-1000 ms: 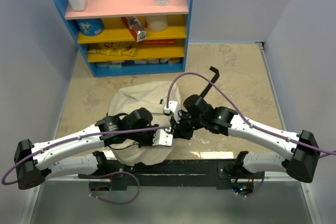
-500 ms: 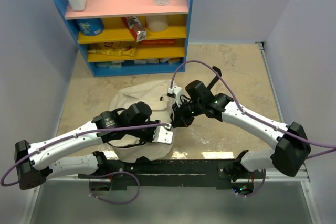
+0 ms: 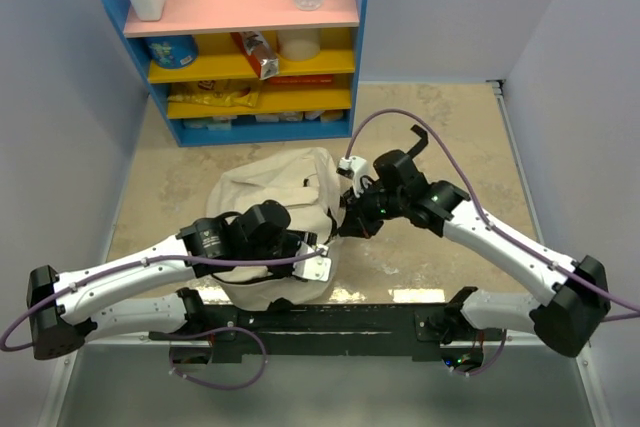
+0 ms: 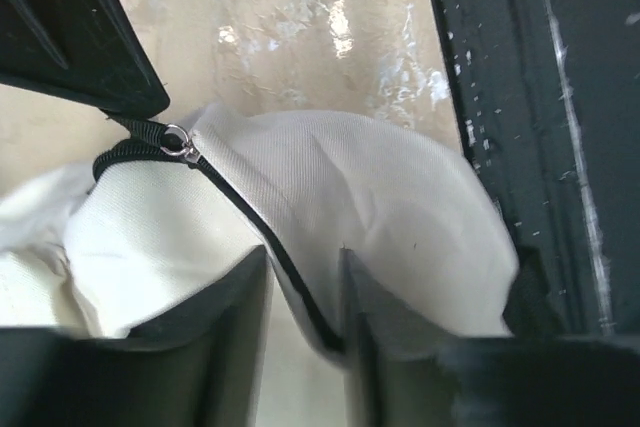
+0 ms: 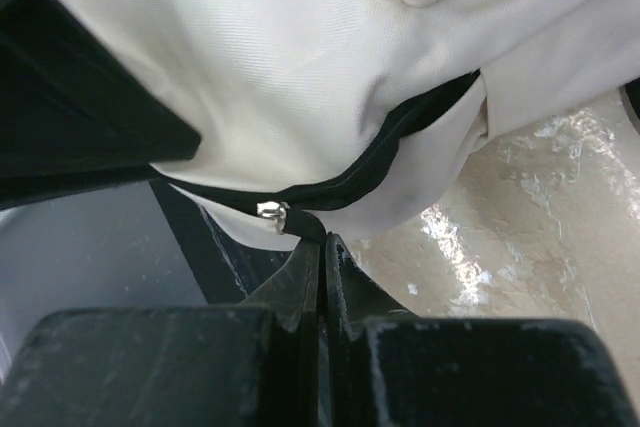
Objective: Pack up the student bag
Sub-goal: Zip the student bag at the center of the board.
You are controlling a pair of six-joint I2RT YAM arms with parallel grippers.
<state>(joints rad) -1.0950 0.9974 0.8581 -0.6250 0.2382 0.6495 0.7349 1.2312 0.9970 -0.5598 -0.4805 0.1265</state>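
Student bag [image 3: 270, 202]: cream, on the tabletop [image 3: 450, 147] close to its near edge and black rail [image 3: 380, 322]. Change: the bag now stands fuller and further right, with the right gripper [image 5: 322, 252] clamped together on the zipper pull [image 5: 305, 224]. The left gripper [image 4: 305, 292] has just parted around the seam, but the zip run is still going on. Clearance: bare tabletop to the right and beyond, shelf [image 3: 250, 57] well apart.
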